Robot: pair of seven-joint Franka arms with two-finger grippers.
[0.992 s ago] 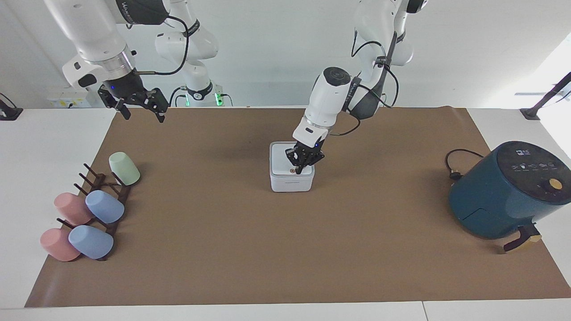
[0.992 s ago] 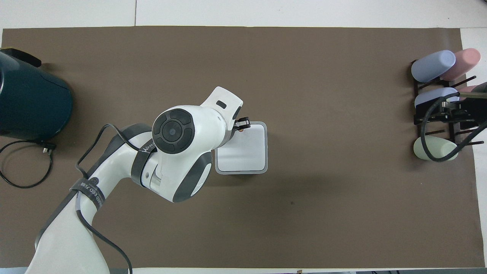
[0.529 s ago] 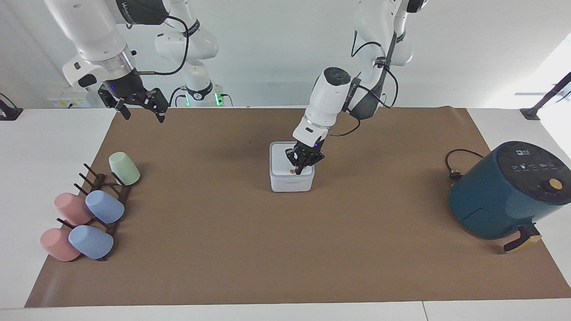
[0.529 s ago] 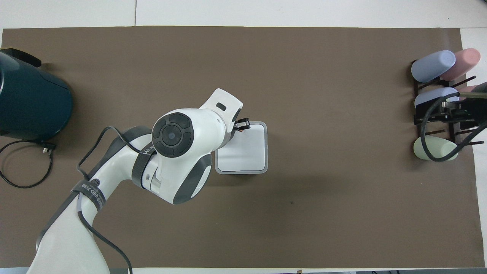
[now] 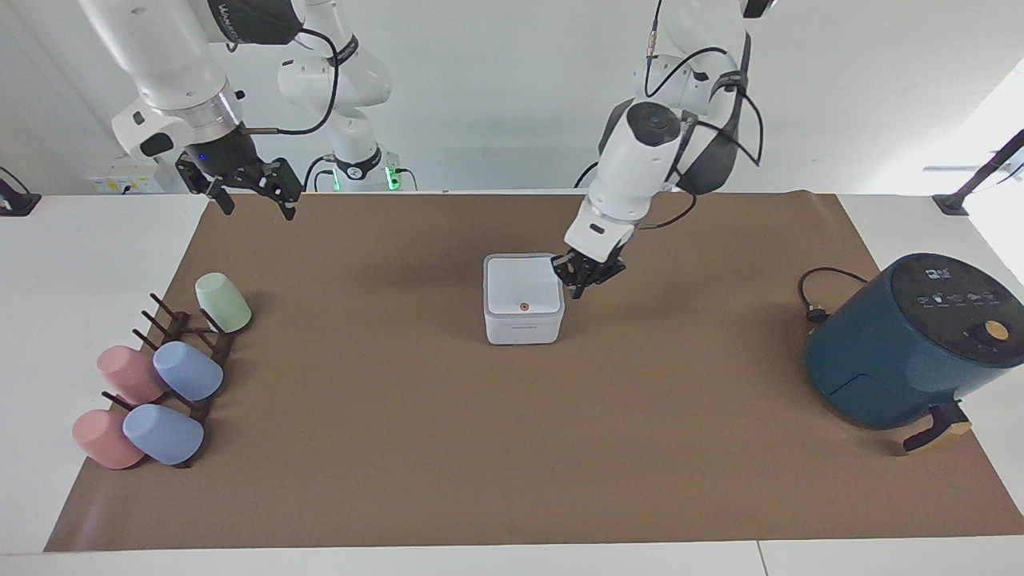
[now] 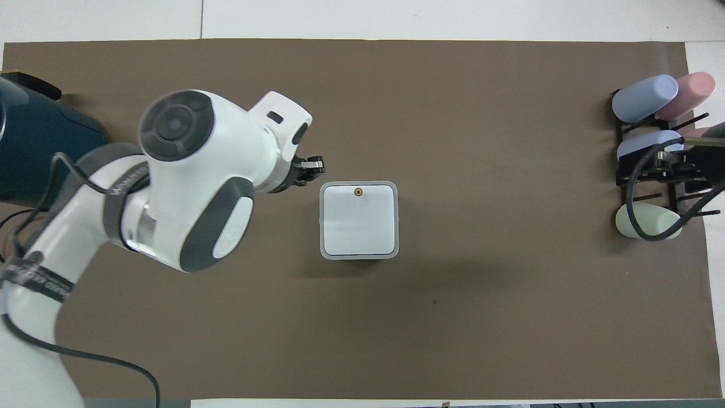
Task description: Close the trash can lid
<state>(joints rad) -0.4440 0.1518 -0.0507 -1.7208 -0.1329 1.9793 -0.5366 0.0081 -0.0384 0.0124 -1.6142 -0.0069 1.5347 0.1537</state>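
Observation:
The small white trash can (image 5: 524, 324) stands mid-table on the brown mat, also in the overhead view (image 6: 358, 221). Its lid (image 5: 522, 294) lies flat and closed on top, with the orange-ringed dot (image 6: 358, 192) showing. My left gripper (image 5: 578, 288) is shut and empty. It hangs in the air just beside the can, toward the left arm's end of the table, touching nothing; in the overhead view (image 6: 315, 165) it is off the lid. My right gripper (image 5: 254, 204) is open and waits high over the cup rack.
A teal air fryer (image 5: 912, 344) with its black cord (image 5: 812, 300) stands at the left arm's end. A dark rack (image 5: 188, 360) holding several pastel cups (image 6: 645, 97) sits at the right arm's end. The brown mat (image 5: 512, 448) covers the table.
My left gripper has lifted off the lid's dot and moved aside toward the left arm's end. The lid stays flat. The right arm has not moved.

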